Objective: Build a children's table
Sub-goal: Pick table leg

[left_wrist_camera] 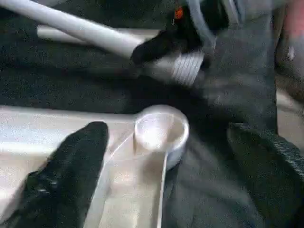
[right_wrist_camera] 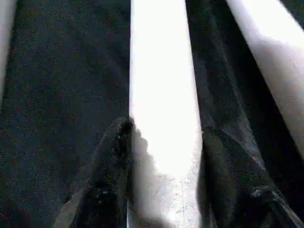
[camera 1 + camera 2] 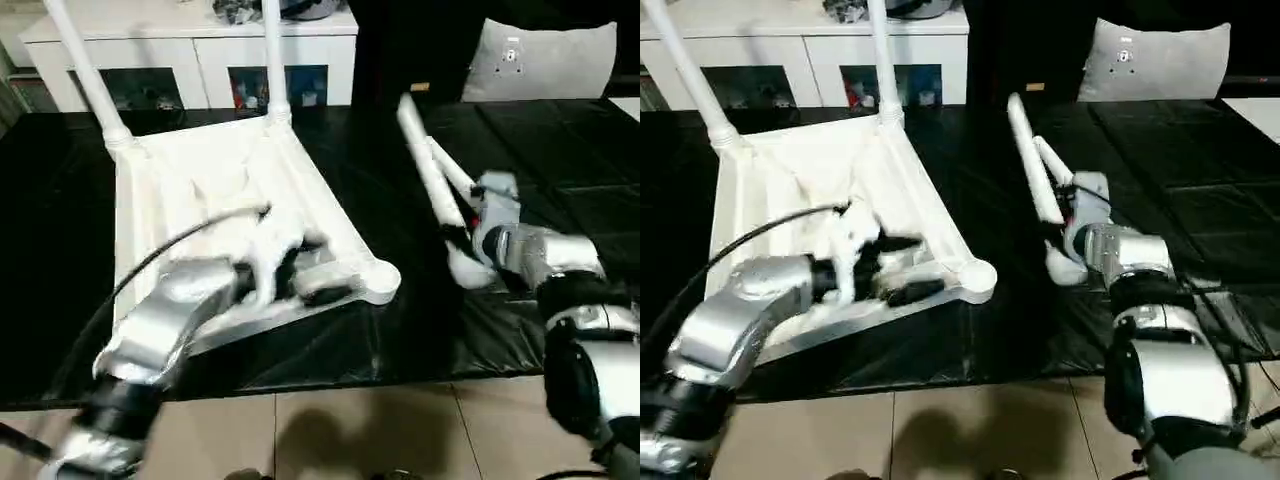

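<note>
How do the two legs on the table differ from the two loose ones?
The fitted legs stand upright in the far sockets of the tabletop; one loose leg lies flat on the mat, the other is held. The fitted ones are free of the hands; the right hand grips a loose one. All four are white tapered tubes.

tabletop (image 3: 300, 190): white | legs (image 3: 428, 170): white | table cover (image 3: 560, 180): black | cabinet (image 3: 200, 45): white | forearms (image 3: 740, 310): silver
</note>
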Robot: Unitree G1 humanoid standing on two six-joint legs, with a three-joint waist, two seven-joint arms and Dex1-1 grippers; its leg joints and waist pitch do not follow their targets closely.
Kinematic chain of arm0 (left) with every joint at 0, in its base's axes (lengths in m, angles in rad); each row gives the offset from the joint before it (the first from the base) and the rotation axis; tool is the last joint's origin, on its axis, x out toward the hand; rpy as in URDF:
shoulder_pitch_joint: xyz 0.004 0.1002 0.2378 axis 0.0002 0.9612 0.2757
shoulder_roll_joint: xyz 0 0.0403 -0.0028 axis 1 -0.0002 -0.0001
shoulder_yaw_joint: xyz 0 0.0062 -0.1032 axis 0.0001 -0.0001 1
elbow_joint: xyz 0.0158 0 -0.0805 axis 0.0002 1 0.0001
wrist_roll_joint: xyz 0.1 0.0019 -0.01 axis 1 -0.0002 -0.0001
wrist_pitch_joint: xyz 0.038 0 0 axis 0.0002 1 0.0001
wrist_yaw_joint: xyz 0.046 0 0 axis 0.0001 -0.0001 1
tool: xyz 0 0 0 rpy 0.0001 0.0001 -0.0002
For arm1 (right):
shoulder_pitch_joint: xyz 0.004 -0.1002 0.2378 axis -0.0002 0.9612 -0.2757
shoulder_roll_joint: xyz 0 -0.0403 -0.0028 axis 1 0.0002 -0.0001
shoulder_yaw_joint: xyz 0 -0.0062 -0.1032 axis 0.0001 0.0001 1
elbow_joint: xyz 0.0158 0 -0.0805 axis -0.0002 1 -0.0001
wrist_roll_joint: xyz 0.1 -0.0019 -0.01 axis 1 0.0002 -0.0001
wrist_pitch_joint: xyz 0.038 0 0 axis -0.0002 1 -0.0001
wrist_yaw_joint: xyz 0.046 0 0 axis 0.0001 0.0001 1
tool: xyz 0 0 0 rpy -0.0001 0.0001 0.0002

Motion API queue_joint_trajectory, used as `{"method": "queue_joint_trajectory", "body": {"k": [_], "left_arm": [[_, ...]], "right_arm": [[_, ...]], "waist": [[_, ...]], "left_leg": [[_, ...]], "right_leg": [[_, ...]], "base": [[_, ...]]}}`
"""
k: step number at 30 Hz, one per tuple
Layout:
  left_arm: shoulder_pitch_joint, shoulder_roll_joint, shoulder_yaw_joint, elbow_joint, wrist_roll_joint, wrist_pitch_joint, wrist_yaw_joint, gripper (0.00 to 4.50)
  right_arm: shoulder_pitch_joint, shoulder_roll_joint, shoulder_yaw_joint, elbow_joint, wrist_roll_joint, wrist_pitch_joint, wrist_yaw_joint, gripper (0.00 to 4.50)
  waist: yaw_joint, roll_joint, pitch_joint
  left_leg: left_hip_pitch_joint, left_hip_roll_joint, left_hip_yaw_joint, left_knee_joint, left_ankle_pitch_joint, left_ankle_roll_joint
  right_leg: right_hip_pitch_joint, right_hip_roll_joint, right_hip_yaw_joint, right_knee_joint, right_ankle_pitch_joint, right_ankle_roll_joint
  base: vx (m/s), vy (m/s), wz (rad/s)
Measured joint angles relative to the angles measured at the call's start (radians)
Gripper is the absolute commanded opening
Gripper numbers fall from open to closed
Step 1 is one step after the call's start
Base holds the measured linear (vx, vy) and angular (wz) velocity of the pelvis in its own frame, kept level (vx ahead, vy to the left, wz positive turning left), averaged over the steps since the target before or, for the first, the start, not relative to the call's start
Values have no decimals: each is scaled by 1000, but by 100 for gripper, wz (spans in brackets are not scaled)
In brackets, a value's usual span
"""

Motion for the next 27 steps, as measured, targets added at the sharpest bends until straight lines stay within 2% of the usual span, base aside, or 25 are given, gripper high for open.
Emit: {"method": "queue_joint_trajectory", "body": {"k": [3,6,8,12,15,18,24,26,27], "left_arm": [[-27,-81,56,28,-42,19,73,450],[-69,-169,120,64,-79,9,156,450],[-97,-206,154,83,-106,3,196,450],[-156,-298,262,104,-220,26,273,450],[-195,-374,353,117,-355,80,321,450],[-219,-415,414,124,-458,132,351,450],[-219,-435,450,121,-575,180,367,450],[-219,-435,456,114,-584,188,375,450],[-219,-435,457,112,-586,191,380,432]], "right_arm": [[35,45,-77,-108,104,-64,79,185],[91,86,-115,-259,227,-44,209,185],[132,115,-114,-350,296,-4,291,185],[224,158,-75,-517,416,86,426,184],[271,178,-37,-598,463,113,479,184],[315,204,1,-671,492,136,513,184],[362,213,37,-752,517,175,536,184],[374,213,45,-762,518,176,536,184],[375,213,49,-765,516,170,534,184]], "waist": [[1,0,0],[9,0,0],[10,0,0],[26,-1,0],[39,-1,0],[41,-1,0],[47,-1,0],[49,-1,0],[49,-1,0]], "left_leg": [[-1,0,0,0,0,0],[-1,0,0,0,1,1],[-2,0,0,0,3,6],[-2,0,0,0,3,6],[-2,0,0,0,3,5],[-2,0,-1,0,3,5],[-5,0,-1,0,2,6],[-5,0,-1,-1,2,6],[-5,0,-2,-1,2,6]], "right_leg": [[-1,0,-1,0,0,0],[0,0,-1,-1,0,0],[0,0,-1,-1,0,0],[0,0,-1,-1,0,0],[0,0,-1,-2,0,0],[0,0,-2,-2,0,1],[0,0,-2,-7,0,1],[0,0,-2,-7,0,1],[0,0,-3,-7,0,2]], "base": [[0,0,0],[0,0,0],[0,0,0],[0,0,0],[0,0,0],[0,0,0],[0,0,0],[0,0,0],[0,0,0]]}}
